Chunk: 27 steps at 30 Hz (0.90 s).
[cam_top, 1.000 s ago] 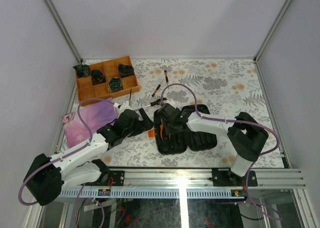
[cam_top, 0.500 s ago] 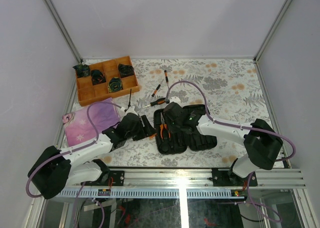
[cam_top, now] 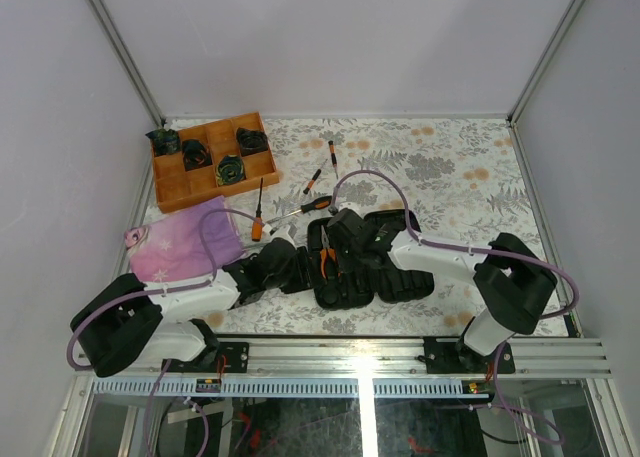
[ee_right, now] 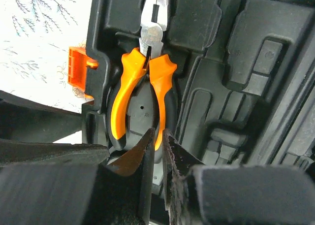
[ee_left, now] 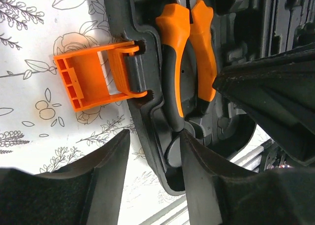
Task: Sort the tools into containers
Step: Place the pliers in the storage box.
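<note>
Left gripper, half open, is straddling the case rim, holding nothing; right gripper, almost closed, is hanging over the pliers.

The tool case is black all over, moulded slots included, with a bright orange tab. The pliers have orange handles with black inlays and bare steel jaws. The table wears a white cloth printed with grey leaves and flowers and pale orange blooms. The divided wooden tray is orange-brown, and the coiled things in it are dark green-black. A cloth is pink to lilac with white flower marks. The loose screwdrivers are orange and black. The left arm and right arm are white with black joints and purple cables. The left end effector and right end effector are black
</note>
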Each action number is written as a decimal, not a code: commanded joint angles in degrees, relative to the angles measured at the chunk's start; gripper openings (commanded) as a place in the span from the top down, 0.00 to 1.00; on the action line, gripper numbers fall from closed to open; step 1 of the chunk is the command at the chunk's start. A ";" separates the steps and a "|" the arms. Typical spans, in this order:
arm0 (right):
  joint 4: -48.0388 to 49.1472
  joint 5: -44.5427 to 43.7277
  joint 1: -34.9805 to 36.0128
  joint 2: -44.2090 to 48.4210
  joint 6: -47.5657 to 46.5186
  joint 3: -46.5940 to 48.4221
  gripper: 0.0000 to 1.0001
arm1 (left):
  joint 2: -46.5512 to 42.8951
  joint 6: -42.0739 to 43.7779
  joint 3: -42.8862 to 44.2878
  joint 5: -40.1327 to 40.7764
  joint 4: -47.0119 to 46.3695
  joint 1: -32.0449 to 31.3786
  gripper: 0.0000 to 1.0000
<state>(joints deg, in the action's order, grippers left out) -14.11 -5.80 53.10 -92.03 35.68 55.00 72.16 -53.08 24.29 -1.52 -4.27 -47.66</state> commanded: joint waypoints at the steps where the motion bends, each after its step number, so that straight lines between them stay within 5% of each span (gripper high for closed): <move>1: 2.49 3.79 -0.53 -1.17 0.40 0.05 0.84 | 0.43 -0.97 -0.39 0.02 -4.64 -0.67 0.57; 11: 5.92 7.97 -1.57 -1.87 1.15 -0.81 0.87 | 0.36 -0.51 -0.03 -1.06 -6.18 -1.51 0.65; 18: 2.11 1.70 -2.15 1.60 0.30 -0.67 0.84 | 2.01 -1.08 0.42 -1.65 -7.60 -3.06 0.72; 27: -0.05 -4.61 -2.14 7.39 -3.35 -1.00 0.75 | -3.53 -3.17 -1.08 1.96 -4.48 -4.64 0.66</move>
<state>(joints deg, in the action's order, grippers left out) -13.30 -5.65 51.31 -88.58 34.54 54.06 72.36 -54.87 23.97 -1.91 -7.18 -51.81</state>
